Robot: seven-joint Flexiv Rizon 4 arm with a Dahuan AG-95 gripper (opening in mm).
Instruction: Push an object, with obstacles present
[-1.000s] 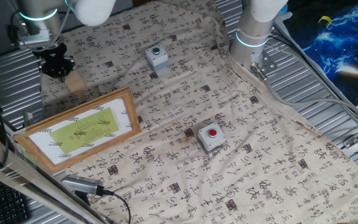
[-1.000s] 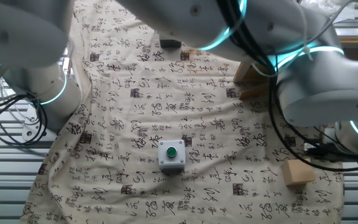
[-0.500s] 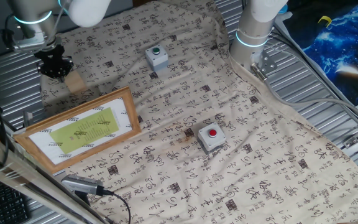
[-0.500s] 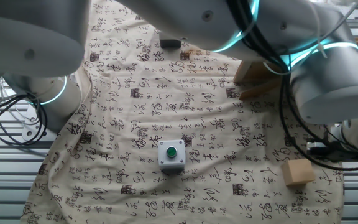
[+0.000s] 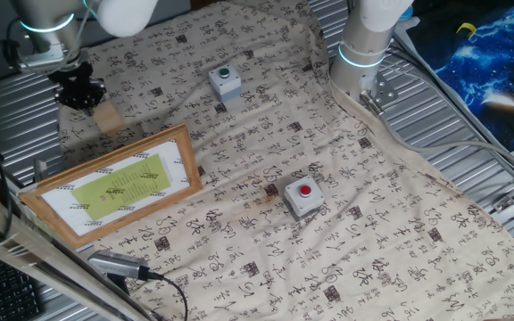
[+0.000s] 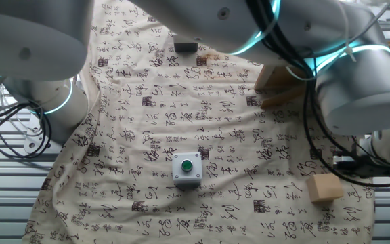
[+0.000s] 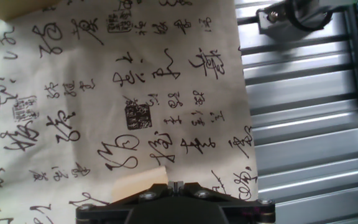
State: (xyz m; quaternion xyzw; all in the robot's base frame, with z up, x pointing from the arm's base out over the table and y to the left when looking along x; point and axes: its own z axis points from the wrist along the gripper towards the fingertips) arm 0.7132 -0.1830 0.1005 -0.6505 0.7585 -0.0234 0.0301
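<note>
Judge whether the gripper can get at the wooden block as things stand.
Probably yes: the gripper hangs right beside the wooden block, nothing between them. The framed picture and the green button box lie clear of it.

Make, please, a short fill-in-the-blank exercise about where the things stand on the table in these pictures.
1. The grey box nearest the wooden block has a ____ button.
2. The picture has a frame made of ____.
3. The gripper is right next to the ____.
4. The cloth is printed with black ____.

Missing words: green; wood; wooden block; characters
</note>
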